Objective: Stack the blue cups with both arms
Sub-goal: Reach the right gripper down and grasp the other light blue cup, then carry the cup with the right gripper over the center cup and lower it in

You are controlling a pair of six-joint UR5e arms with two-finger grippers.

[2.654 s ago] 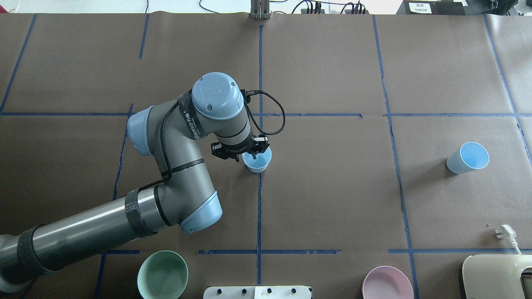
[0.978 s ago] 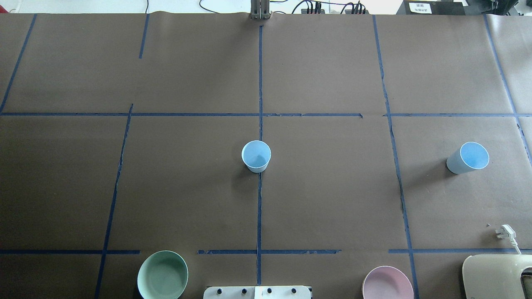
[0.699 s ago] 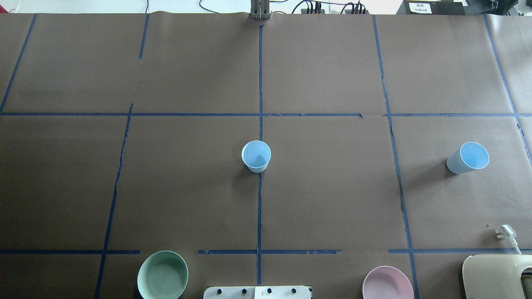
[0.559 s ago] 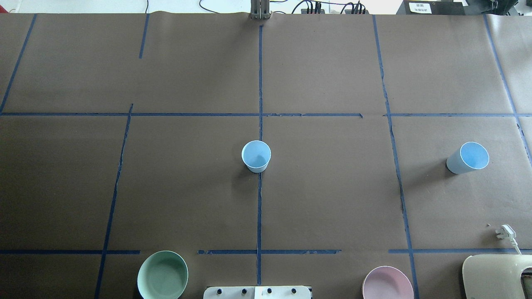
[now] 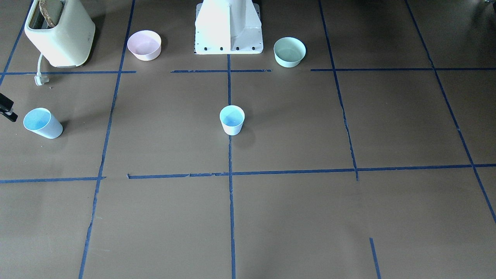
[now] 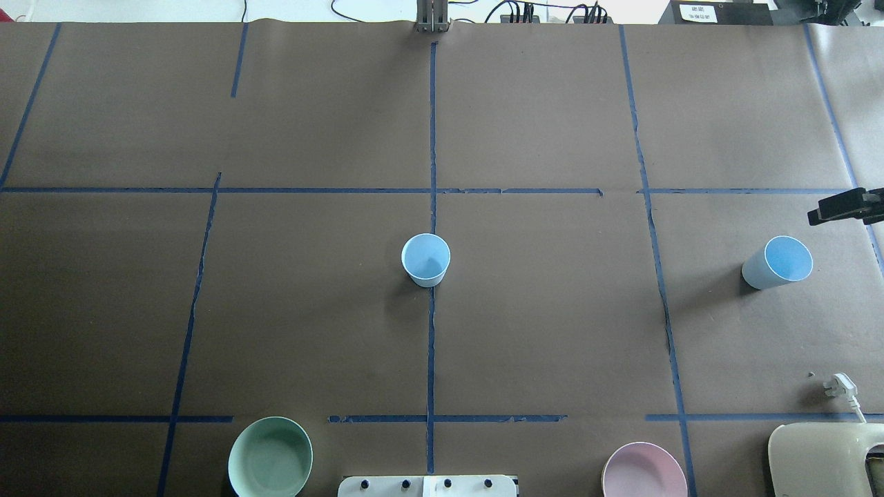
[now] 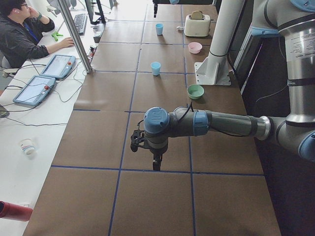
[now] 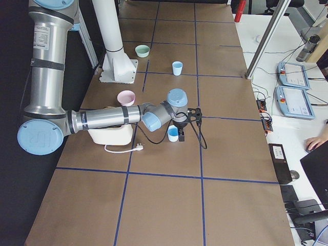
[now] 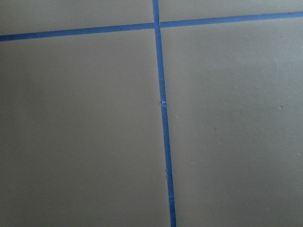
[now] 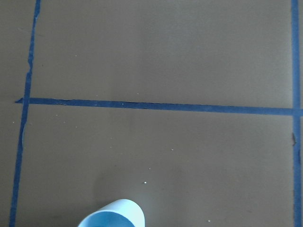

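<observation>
The right gripper point(image 6: 841, 207) hangs just beside the right-hand blue cup point(image 6: 777, 262), apart from it (its opening I cannot tell, nor that of the left gripper point(image 7: 156, 162), which is over the table point(image 6: 552, 331)). The centre blue cup point(image 6: 425, 259) stands well apart. Nothing is stacked: grasping, carrying and nesting are all left, I judge.

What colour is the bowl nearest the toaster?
The bowl is pale pink, clearest in the front-facing view.
</observation>
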